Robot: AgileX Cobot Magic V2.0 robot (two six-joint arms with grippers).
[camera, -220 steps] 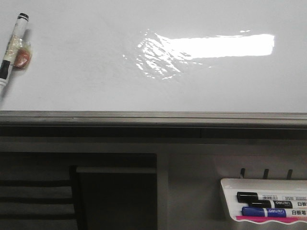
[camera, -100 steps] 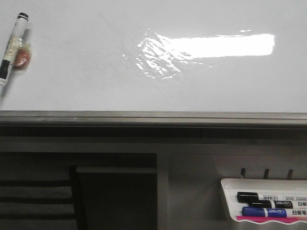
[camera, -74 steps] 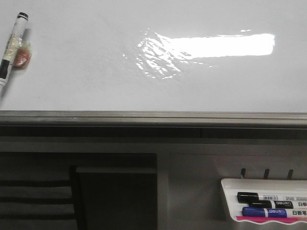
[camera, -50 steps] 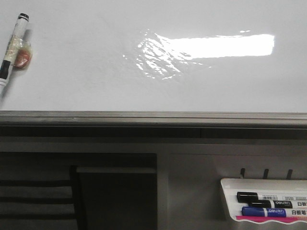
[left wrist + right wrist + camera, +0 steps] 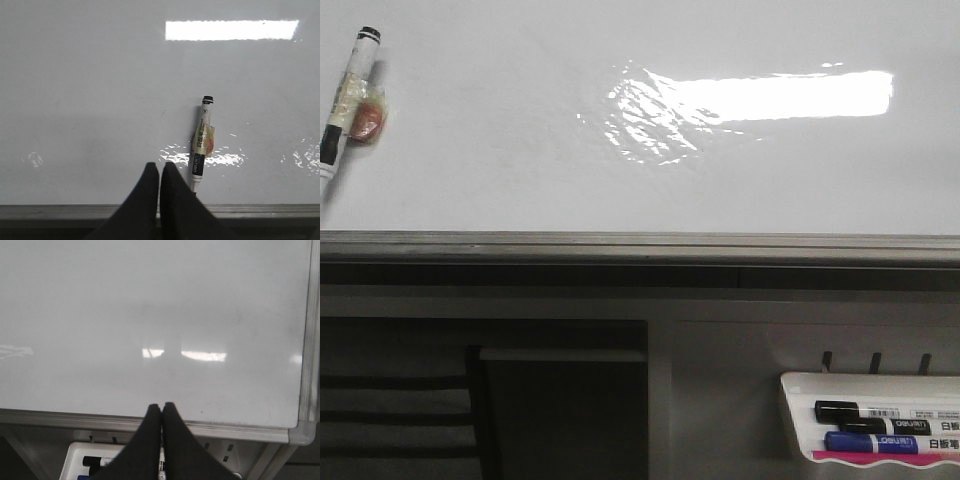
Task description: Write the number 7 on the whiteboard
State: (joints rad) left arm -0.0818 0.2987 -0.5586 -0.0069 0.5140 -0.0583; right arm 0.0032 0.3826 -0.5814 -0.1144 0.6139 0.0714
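The whiteboard (image 5: 520, 150) lies flat, glossy white with a bright glare and a grey edge rail (image 5: 640, 245). No number 7 shows on it in any view. A black-and-white marker (image 5: 342, 95) with an orange tag lies on the board at the far left; it also shows in the left wrist view (image 5: 201, 142). My left gripper (image 5: 159, 166) is shut and empty, over the board's near edge just beside the marker's tip. My right gripper (image 5: 162, 406) is shut and empty over the board's edge rail (image 5: 150, 421) near the right corner. Neither gripper shows in the front view.
A small white marker tray (image 5: 870, 415) with a black marker (image 5: 865, 410) and a blue marker (image 5: 875, 442) hangs below the board at the right; it shows under my right gripper too (image 5: 75, 460). A dark frame sits below the rail.
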